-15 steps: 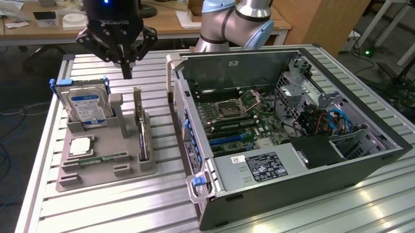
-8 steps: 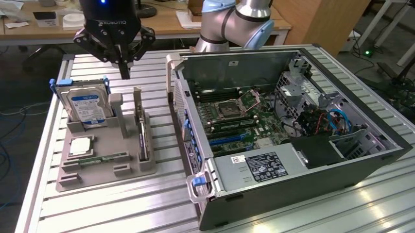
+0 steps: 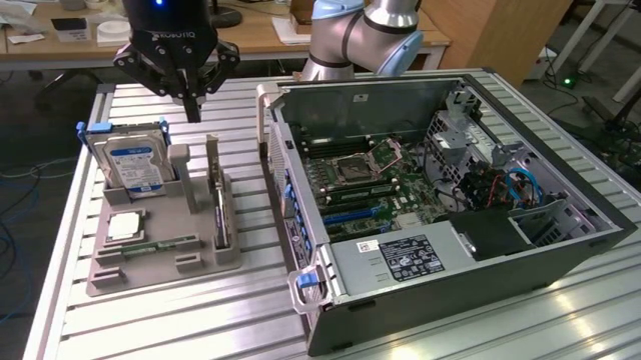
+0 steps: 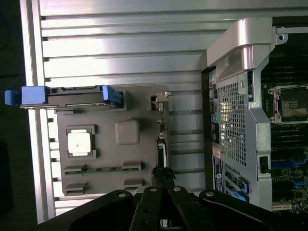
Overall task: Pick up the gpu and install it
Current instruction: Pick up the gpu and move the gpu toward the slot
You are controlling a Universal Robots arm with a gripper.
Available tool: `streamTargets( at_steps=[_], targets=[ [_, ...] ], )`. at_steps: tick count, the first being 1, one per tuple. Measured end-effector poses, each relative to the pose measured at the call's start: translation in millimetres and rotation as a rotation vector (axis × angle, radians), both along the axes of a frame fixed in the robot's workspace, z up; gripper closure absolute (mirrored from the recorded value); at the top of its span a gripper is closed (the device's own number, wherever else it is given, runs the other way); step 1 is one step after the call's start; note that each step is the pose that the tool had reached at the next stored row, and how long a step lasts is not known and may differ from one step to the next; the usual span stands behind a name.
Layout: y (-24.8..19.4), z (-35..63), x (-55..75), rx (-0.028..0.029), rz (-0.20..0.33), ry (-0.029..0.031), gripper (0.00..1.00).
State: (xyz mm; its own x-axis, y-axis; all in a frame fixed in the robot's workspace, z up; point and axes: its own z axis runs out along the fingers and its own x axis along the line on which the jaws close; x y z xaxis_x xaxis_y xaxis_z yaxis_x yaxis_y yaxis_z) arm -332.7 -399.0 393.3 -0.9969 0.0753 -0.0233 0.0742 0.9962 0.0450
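Observation:
The gpu stands on its long edge in a slot at the exterior view's right side of a grey holder tray. In the wrist view the gpu appears edge-on as a thin dark strip. My gripper hangs above the tray, well above the gpu, touching nothing. Its fingers are shut together with nothing between them. In the wrist view the shut gripper lines up near one end of the card. The open computer case lies to the exterior view's right of the tray.
The tray also holds an upright blue-labelled hard drive, a square processor chip and a green memory stick. The case's rear wall stands close beside the tray. The ribbed aluminium table ends just past the tray on the exterior view's left.

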Motion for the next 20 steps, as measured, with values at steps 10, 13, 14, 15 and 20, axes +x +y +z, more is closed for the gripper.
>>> streamTargets(
  at_steps=[10, 13, 14, 15, 20],
  targets=[
    [0.0, 0.0, 0.0, 0.0001, 0.0, 0.0, 0.71],
    [0.0, 0.0, 0.0, 0.0, 0.0, 0.0, 0.53],
    [0.0, 0.0, 0.0, 0.0, 0.0, 0.0, 0.53],
    [0.0, 0.0, 0.0, 0.0001, 0.0, 0.0, 0.47],
    [0.0, 0.0, 0.0, 0.0, 0.004, 0.0, 0.41]
  ],
)
